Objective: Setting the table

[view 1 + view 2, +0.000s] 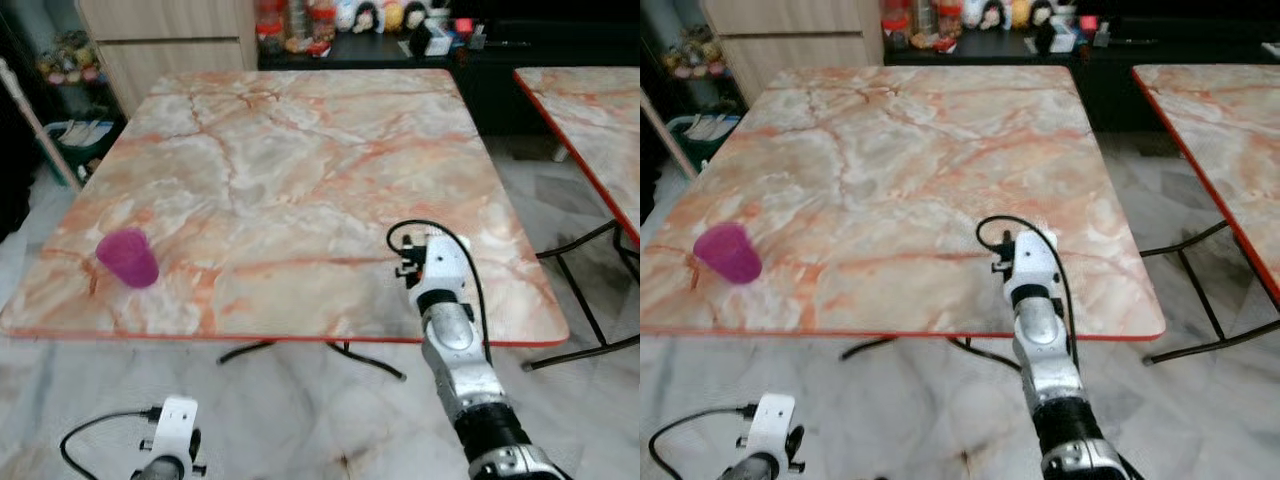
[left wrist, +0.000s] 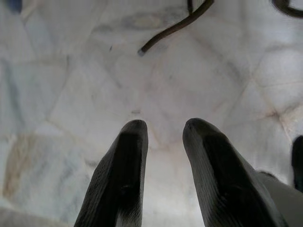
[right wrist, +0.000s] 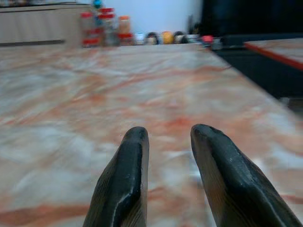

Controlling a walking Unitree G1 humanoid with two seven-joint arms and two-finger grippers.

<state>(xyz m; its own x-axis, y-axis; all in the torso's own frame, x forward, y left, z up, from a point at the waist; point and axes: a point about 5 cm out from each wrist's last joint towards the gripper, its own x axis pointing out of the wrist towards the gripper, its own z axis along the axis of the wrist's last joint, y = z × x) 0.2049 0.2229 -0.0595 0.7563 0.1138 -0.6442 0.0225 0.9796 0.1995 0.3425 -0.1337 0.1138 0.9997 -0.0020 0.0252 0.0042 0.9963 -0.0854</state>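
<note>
Far to the left of our right tool, a purple cup (image 1: 128, 257) stands near the table (image 1: 300, 150) edge. Our left tool (image 2: 163, 130) hangs low over the pale floor (image 2: 71, 94), its fingers narrowly apart and empty. Our right tool (image 3: 166, 135) is over the table near its front edge; the blurred picture seems to show a narrow, empty gap.

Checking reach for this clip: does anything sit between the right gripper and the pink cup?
Nothing visible does. Only bare marble table lies between the right gripper, over the near edge, and the cup near the table's left corner.
</note>
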